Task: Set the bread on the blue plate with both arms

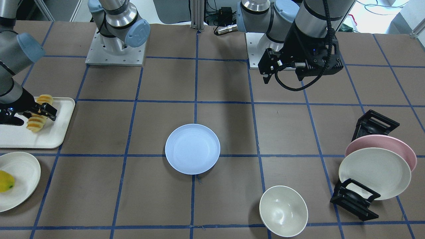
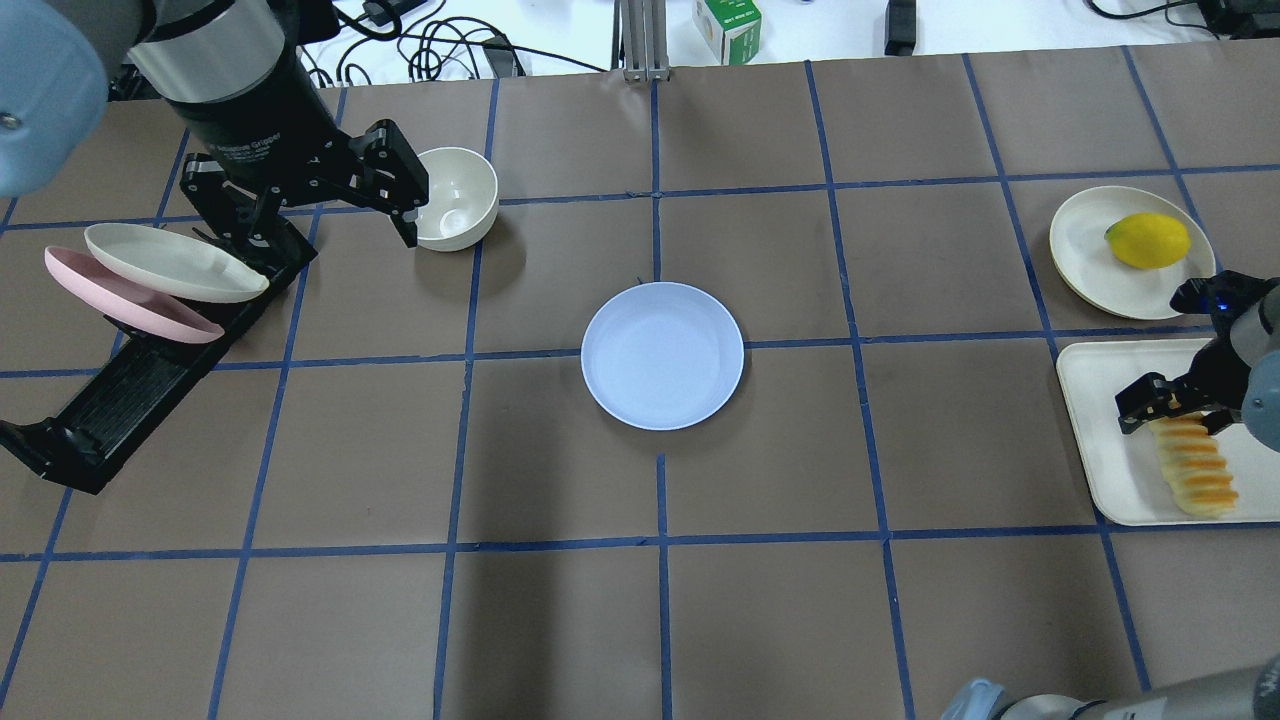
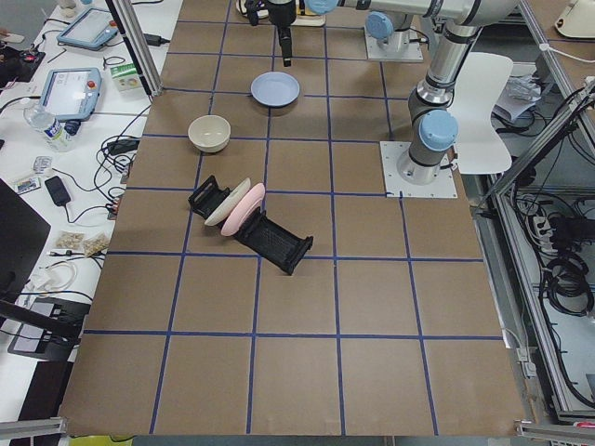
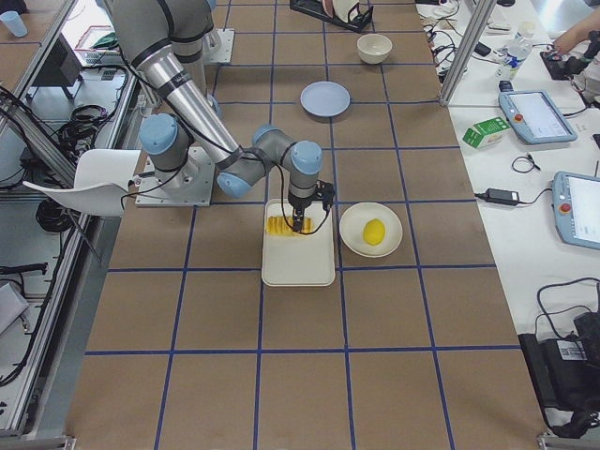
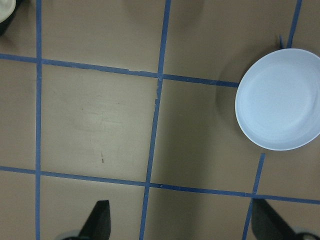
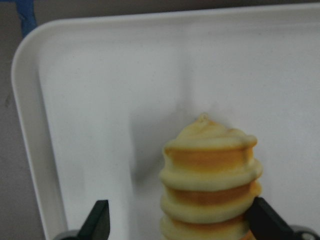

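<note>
On the robot's right side of the desk, the bread (image 2: 1195, 465) is seen resting on a white tray (image 2: 1095, 440). Its long body is laid at a slight slant to the tray's edges. One rounded end is pointed toward the raised rim, and a strip of bare white floor is seen between them. The right fingers (image 6: 97, 222) are spread wide and are placed one on each side of the loaf. A gap is seen at one side, and the other finger is just at the bread's edge; whether it touches cannot be told. The right arm (image 4: 234, 159) is stretched low over the desk, with the wrist bent down so that the fingers point at the tray. Just beside the tray, a cream dish (image 2: 1085, 250) with a yellow lemon (image 2: 1147, 240) is found, near the fingers.

The blue plate (image 2: 662, 355) is set flat in the middle of the desk, by a crossing of blue tape lines. It is well apart from the tray, from the cream bowl (image 2: 455, 198) and from the black rack (image 2: 100, 420). Brown surface is seen around its whole rim. The left arm (image 2: 210, 70) is held high at the other side, well clear of the rack, in which a pink plate (image 2: 130, 300) and a cream-white plate (image 2: 175, 262) are leaned. The left fingers (image 5: 100, 222) are opened wide and are pointed straight down at the desk, with the blue plate off to one side of them.
</note>
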